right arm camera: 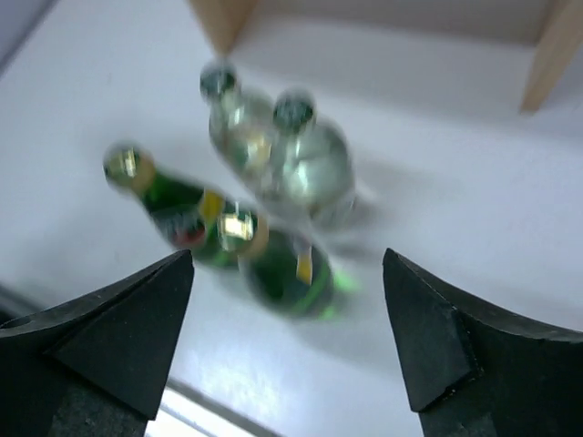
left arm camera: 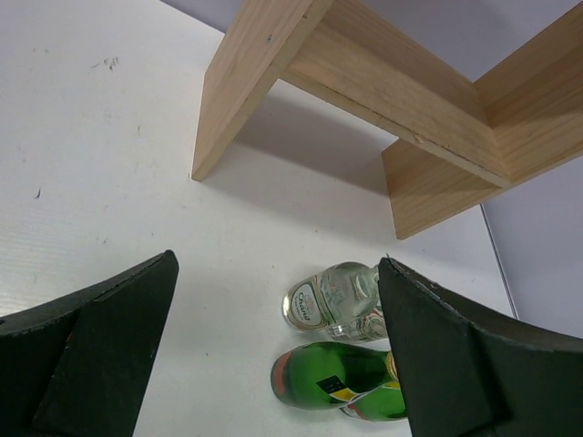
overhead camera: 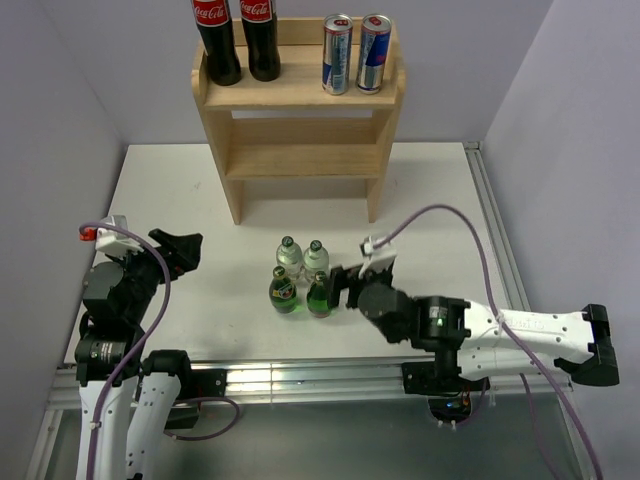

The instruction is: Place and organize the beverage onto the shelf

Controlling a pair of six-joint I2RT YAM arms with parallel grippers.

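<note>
Drinks: 2 cans (overhead camera: 337, 55) (overhead camera: 374, 53) stand upright side by side on the right half of the shelf's (overhead camera: 300, 132) top tier, inside its low rim. The lower tier shows nothing on it from the top camera.

The other 4 drinks are on the counter (overhead camera: 180, 190), in front of the shelf and clear of its legs, grouped tightly as a 2-by-2 block. The 2 clear bottles (overhead camera: 289, 254) (overhead camera: 316, 256) make the row nearer the shelf. The 2 green bottles (overhead camera: 284, 290) (overhead camera: 319, 295) make the row nearer the arm bases. All 4 are upright. I cannot tell whether neighbours touch.

Also on the top tier: 2 cola bottles (overhead camera: 217, 40) (overhead camera: 261, 38), upright on the left half, apart from the cans.

Right fingers (overhead camera: 338, 287): spread wide, holding nothing. They are well above the counter, just beside the right-hand green bottle on its right, pointing toward the block. The right wrist camera is blurred. It shows that green bottle in line with the gap but ahead of the tips, with neither tip on the glass.

Left fingers (overhead camera: 188, 250): also spread wide and empty. They are well to the left of the block and aimed across the counter toward it. The left wrist camera shows 2 clear bottles and 2 green bottles at the far side of the gap, with the shelf legs beyond.
</note>
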